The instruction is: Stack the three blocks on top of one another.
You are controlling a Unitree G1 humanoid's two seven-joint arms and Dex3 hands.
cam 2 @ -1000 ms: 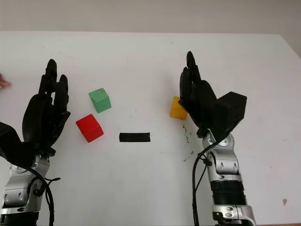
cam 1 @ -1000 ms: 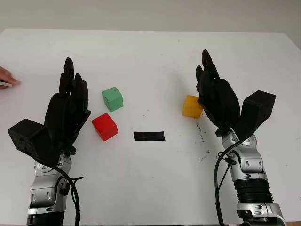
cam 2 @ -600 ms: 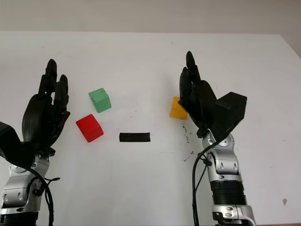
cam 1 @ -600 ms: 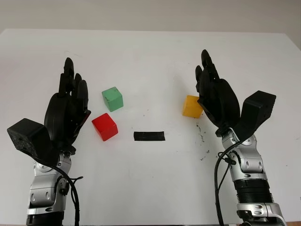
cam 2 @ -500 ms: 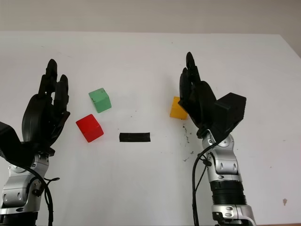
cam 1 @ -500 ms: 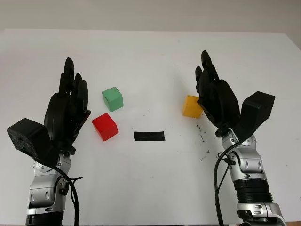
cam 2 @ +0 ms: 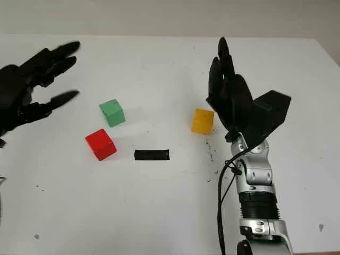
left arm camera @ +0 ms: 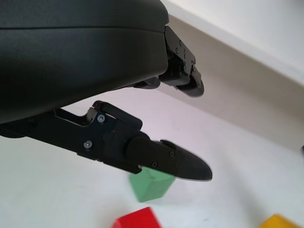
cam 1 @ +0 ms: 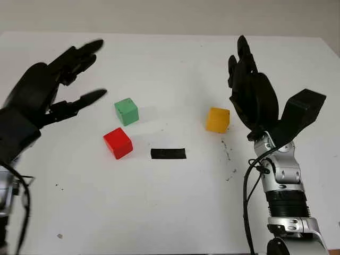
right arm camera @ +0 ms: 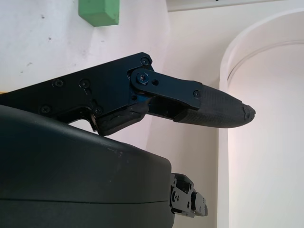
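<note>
Left eye view: the white table (cam 1: pixel 175 212) is carrying everything. The left hand (cam 1: pixel 40 101) is hovering empty, open, beside the green block (cam 1: pixel 126 111) and red block (cam 1: pixel 118 143). The right hand (cam 1: pixel 254 101), empty and open, is standing just beside the yellow block (cam 1: pixel 218 120).

The two eye views look forward and down from the head onto the white surface (cam 1: pixel 170 212), set slightly apart sideways, so both share the green block (cam 1: pixel 126 111), red block (cam 1: pixel 118 143) and yellow block (cam 1: pixel 218 120). The left wrist view sits close against the left hand (left arm camera: pixel 95 71), facing low across the surface toward the same three blocks. The right wrist view sits equally close against the right hand (right arm camera: pixel 95 156) and shares the green block.
</note>
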